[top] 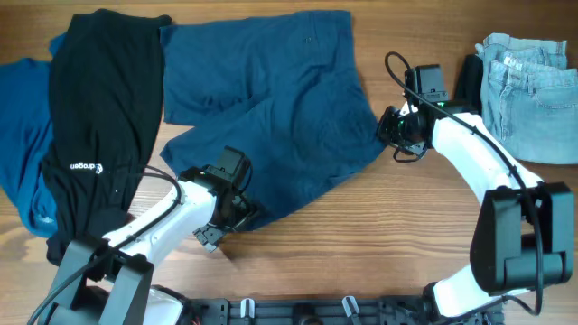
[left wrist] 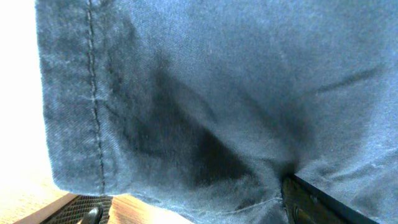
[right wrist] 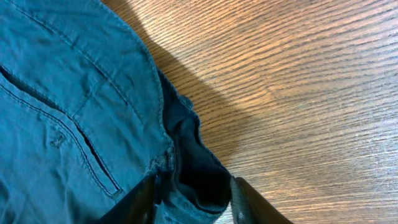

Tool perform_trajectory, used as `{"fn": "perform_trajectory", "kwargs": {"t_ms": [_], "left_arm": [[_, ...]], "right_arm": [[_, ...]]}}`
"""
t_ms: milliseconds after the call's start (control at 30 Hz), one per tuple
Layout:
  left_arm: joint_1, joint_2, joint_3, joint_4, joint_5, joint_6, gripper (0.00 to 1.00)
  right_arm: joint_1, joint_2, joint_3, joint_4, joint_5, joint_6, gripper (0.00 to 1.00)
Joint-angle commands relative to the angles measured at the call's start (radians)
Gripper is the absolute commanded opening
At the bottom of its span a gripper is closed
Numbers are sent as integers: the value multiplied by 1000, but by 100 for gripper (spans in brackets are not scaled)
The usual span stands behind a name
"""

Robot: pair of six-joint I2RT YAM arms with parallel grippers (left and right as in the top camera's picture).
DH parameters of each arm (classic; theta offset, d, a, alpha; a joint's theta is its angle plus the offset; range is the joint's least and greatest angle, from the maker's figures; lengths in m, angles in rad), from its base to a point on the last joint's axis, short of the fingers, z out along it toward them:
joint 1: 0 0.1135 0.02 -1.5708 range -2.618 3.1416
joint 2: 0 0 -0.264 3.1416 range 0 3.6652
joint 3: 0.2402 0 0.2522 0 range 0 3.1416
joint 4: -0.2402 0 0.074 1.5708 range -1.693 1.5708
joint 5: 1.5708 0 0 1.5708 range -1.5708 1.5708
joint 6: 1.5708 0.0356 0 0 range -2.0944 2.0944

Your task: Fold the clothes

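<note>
The dark navy-blue shorts (top: 271, 99) lie spread flat on the middle of the wooden table. My left gripper (top: 237, 215) is at the hem of the near leg. In the left wrist view the stitched hem (left wrist: 93, 124) fills the frame, and the left gripper (left wrist: 196, 206) stands wide open with the cloth's edge between its fingers (left wrist: 308, 202). My right gripper (top: 390, 134) is at the shorts' right edge. In the right wrist view the right gripper (right wrist: 193, 200) is partly open around a loose fold of the waistband (right wrist: 199, 174), a finger on each side. A black garment (top: 99, 108) with small white lettering lies at the left.
A lighter blue garment (top: 23, 135) lies under the black one at the far left. Folded light denim jeans (top: 528, 90) sit at the back right with a small black object (top: 470, 77) beside them. Bare wood (top: 379, 235) shows between the two arms at the front.
</note>
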Motion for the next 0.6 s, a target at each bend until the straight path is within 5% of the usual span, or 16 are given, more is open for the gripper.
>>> {"fn": "perform_trajectory", "kwargs": {"t_ms": [0, 133, 200, 267, 300, 433, 567], "left_arm": [[-4, 44, -22, 16, -31, -16, 88], [-4, 44, -22, 16, -31, -16, 87], [-4, 44, -22, 20, -31, -16, 83], [-3, 44, -22, 27, -31, -13, 65], [-3, 43, -22, 28, -31, -13, 51], [-3, 33, -21, 26, -16, -9, 4], [-3, -4, -21, 3, 4, 18, 4]], "right_arm": [[1, 36, -5, 1, -7, -35, 54], [2, 71, -5, 15, -12, -39, 54], [1, 85, -5, 19, -15, -41, 46], [0, 86, -5, 15, -15, -41, 9], [-7, 82, -3, 8, -15, -40, 4], [-75, 8, 0, -92, -10, -42, 4], [-181, -110, 0, -278, 5, -86, 4]]}}
